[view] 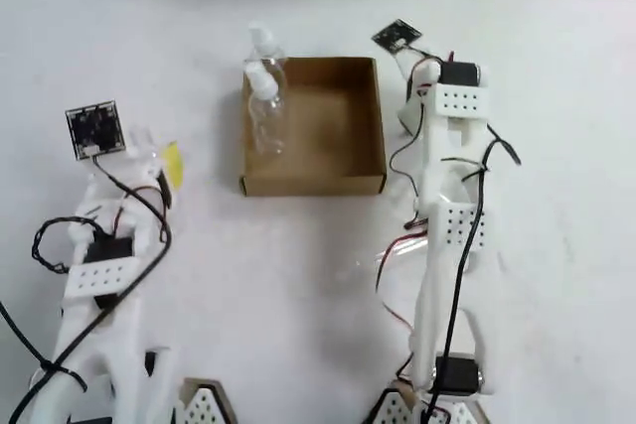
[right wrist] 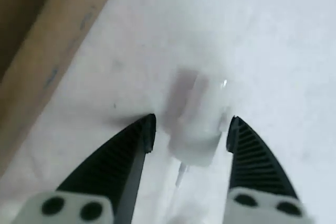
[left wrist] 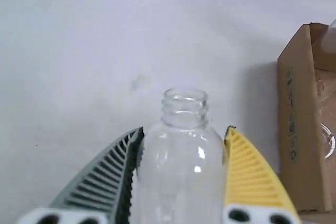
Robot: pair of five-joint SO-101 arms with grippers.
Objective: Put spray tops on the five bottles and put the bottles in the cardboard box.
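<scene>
- The left gripper [left wrist: 184, 129] had its fingers closed on the sides of a topless bottle [left wrist: 181, 171], near the cardboard box [left wrist: 302, 129].
- The right gripper [right wrist: 192, 119] had its fingers narrowly apart around a spray top [right wrist: 197, 129] on the table [right wrist: 273, 35], just beside the box.
- Two topped bottles [view: 266, 116] stood inside the box.

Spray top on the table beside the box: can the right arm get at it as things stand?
Probably yes. The spray top lies on the table between the open fingers of the right gripper, nothing in between; the cardboard box stands clear to one side.
</scene>
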